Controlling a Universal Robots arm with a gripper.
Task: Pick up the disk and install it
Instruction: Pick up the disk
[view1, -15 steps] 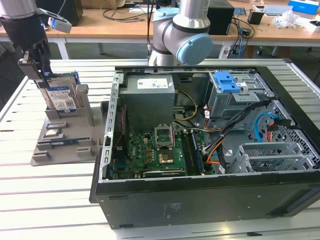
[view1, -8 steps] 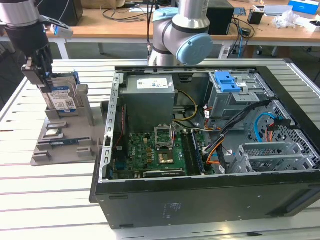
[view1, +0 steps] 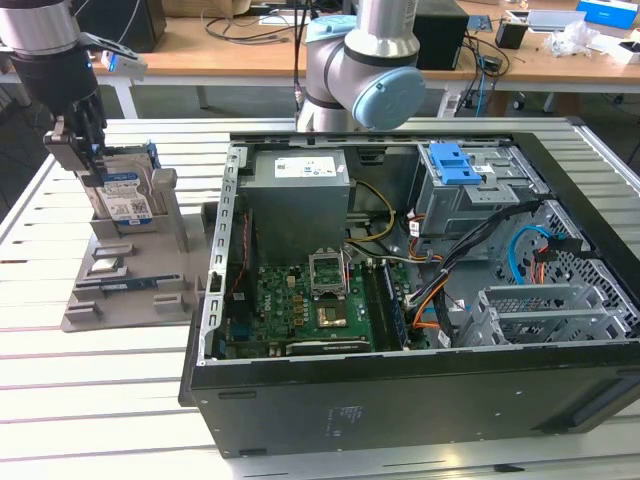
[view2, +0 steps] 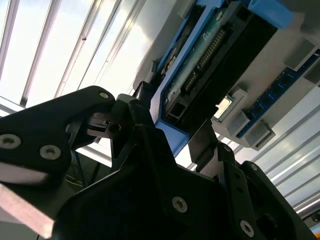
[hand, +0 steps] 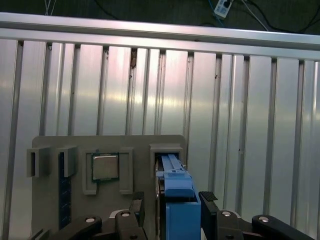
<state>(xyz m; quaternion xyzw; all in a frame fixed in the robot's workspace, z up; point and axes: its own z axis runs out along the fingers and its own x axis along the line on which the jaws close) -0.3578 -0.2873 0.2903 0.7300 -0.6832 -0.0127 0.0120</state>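
Gripper: gripper (view1: 86, 150) at the exterior view's left, down over the grey holder (view1: 150, 300), well apart from the open computer case (view1: 400, 400).
Fingers: fingers (hand: 209, 198) closed in on the disk from both flat sides; in the second wrist view they look pressed against its blue frame and dark underside.
Disk: the disk (view1: 128, 190) stands upright on edge in the holder's slot, upper part inside the gripper (hand: 172, 206).
Disk label: white-and-blue sticker with barcodes faces the exterior view; print not readable.
Disk, second wrist view: the disk (view2: 175, 100) shows blue frame edge and a row of connector pins, gripper (view2: 169, 129) around it.
Holder, other slots: small silver chip (hand: 105, 166) lies flat in a square pocket beside the disk slot; blue memory stick (view1: 115, 284) lies near it.
Case: power supply (view1: 300, 210) with white sticker, print unreadable; blue latch (view1: 452, 162) on the drive cage.
Surface: slatted metal surface (view1: 100, 400) carries holder and case.
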